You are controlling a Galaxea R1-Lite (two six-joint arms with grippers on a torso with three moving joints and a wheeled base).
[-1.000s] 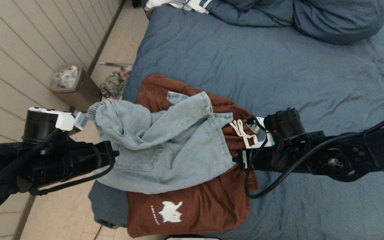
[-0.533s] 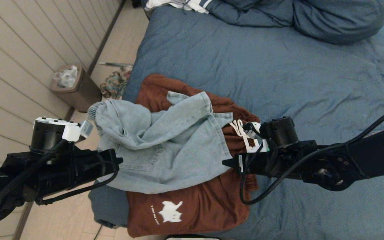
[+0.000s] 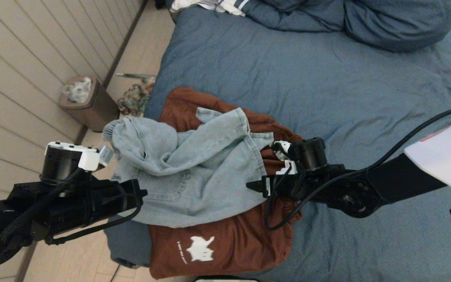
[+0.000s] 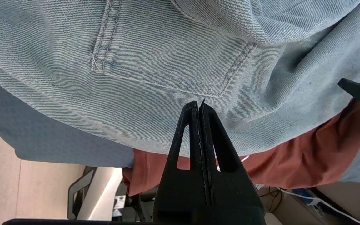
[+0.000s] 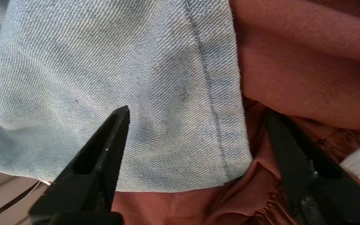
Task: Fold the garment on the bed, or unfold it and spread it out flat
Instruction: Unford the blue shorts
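A crumpled light-blue denim garment (image 3: 194, 172) lies on top of a rust-brown garment (image 3: 225, 243) with a white print, near the left edge of the bed (image 3: 327, 78). My right gripper (image 3: 251, 185) is at the denim's right edge. It is open, and its fingers straddle the hemmed corner of the denim (image 5: 180, 125) above the brown cloth (image 5: 292, 62). My left gripper (image 3: 143, 192) is at the denim's left side, beside the bed's edge. It is shut with nothing between its fingers (image 4: 198, 104), its tips over the denim just below a back pocket (image 4: 167, 62).
A brown waste bin (image 3: 88, 103) and a heap of patterned cloth (image 3: 133, 100) are on the floor left of the bed, by the panelled wall. Bunched blue bedding (image 3: 366, 19) lies at the far end. A white arm cover (image 3: 444, 156) shows at the right.
My right gripper has opened and slid left to the denim's corner, now covering most of the white drawstring. My left arm has drifted slightly right and lower. The garments have not moved.
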